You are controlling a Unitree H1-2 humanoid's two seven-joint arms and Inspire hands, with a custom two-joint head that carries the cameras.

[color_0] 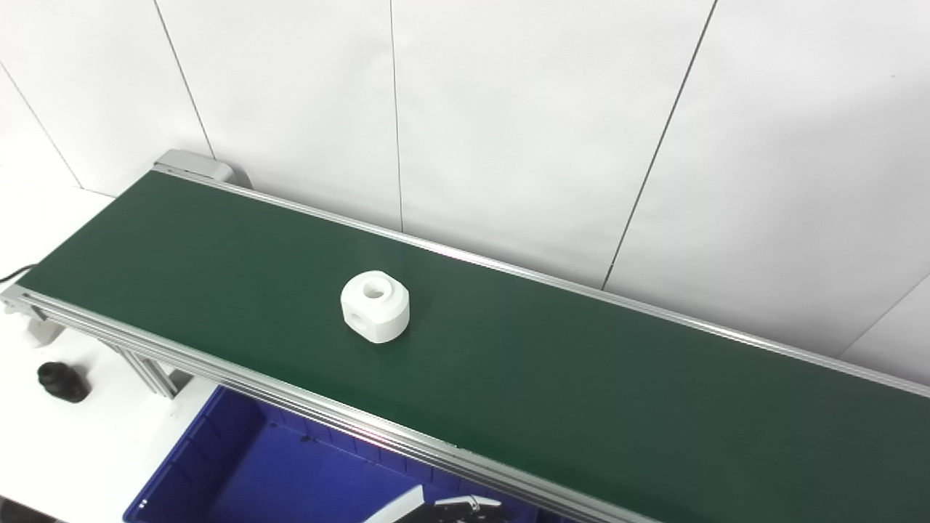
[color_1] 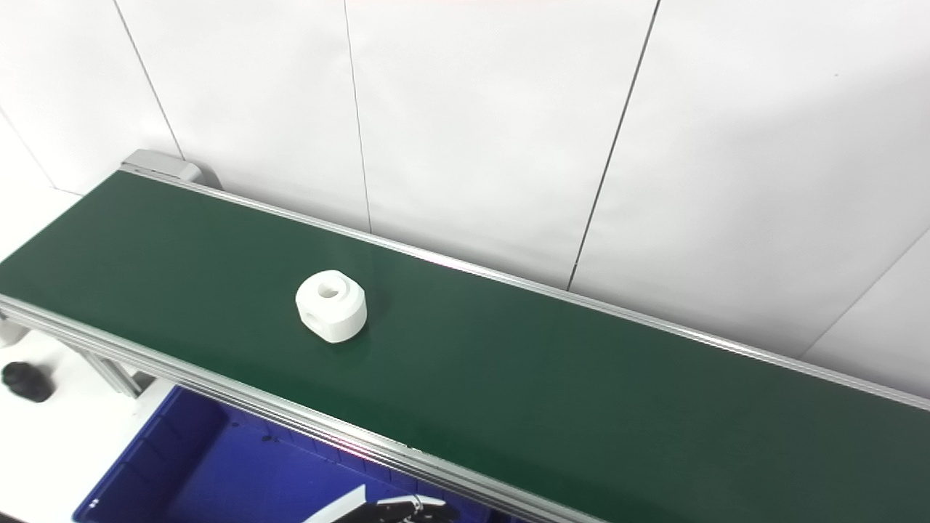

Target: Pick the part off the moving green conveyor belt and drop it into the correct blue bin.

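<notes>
Part (color_0: pixel 375 306), white w/ holes on top & side, is seen lying mid-belt on green conveyor (color_0: pixel 581 363). Blue bin (color_0: pixel 218 465) sits below near rail. Hand (color_0: pixel 454 508) barely glimpsed at bottom edge, well apart from part; fingers' state can't be told.

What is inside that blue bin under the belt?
The blue bin shows a bare blue floor, plus something white and black at the picture's bottom edge, cut off. The green conveyor belt covers the bin's far side.

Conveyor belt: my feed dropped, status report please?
Robot hand barely in view at bottom edge, state unclear. White part alone mid-belt, untouched. Blue bin below the near rail. Nothing in the way.
</notes>
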